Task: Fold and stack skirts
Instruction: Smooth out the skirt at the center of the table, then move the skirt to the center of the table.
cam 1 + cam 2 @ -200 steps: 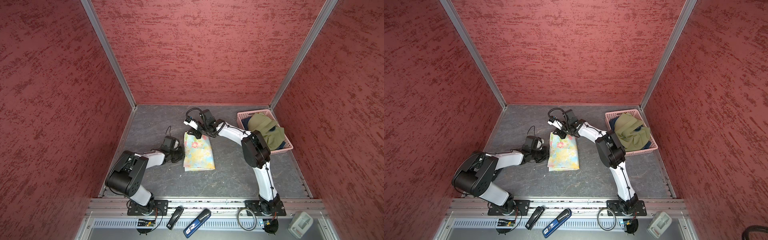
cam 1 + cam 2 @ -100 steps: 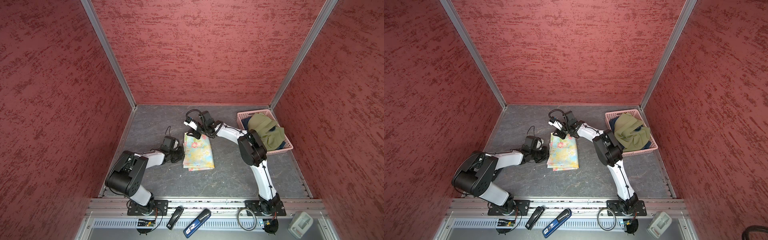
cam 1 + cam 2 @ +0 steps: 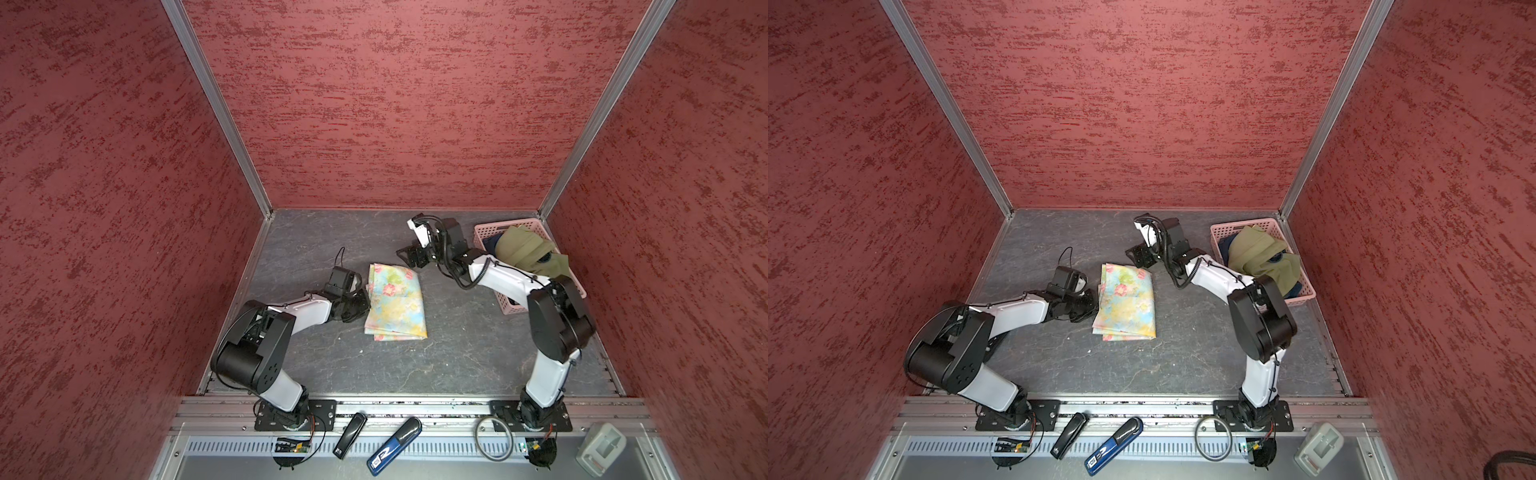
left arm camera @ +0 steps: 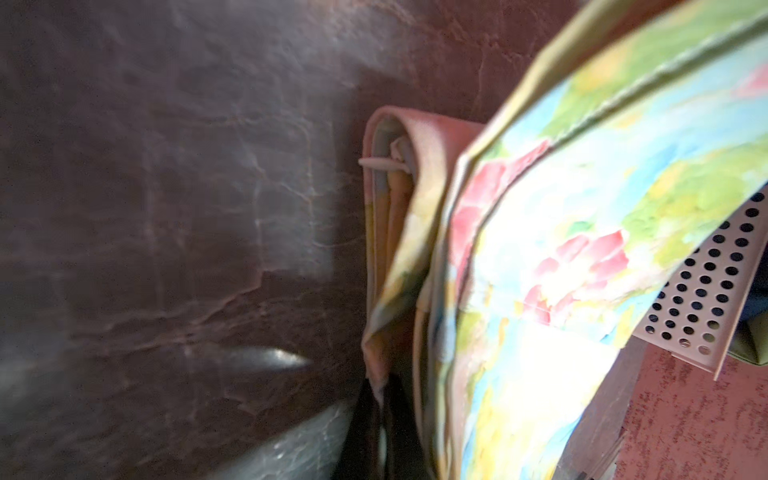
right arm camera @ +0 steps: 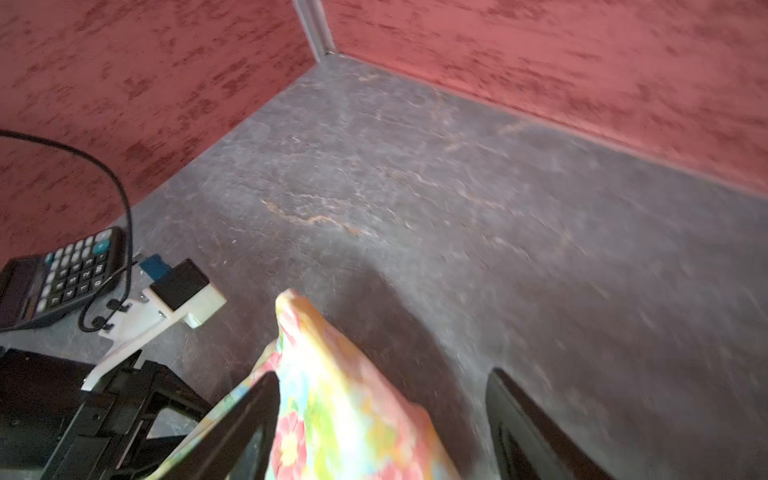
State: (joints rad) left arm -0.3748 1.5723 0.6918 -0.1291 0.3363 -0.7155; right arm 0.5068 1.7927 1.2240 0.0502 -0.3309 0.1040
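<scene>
The pastel floral skirt lies folded in the middle of the grey table. My left gripper is at its left edge, shut on a fold of the cloth. At the skirt's far right corner my right gripper stands open. In its wrist view, the floral cloth shows behind one finger. The olive-green skirt is heaped in the pink basket over the dark-blue denim skirt, mostly hidden.
The basket sits in the far right corner against red walls. In the right wrist view, a dark calculator shows beside the left arm. On the front rail lie a black tool, a blue one, a cable ring and a white device.
My right gripper has opened, let go of the floral skirt's far corner and drawn back a little to the right. The left gripper has kept its hold at the left edge.
</scene>
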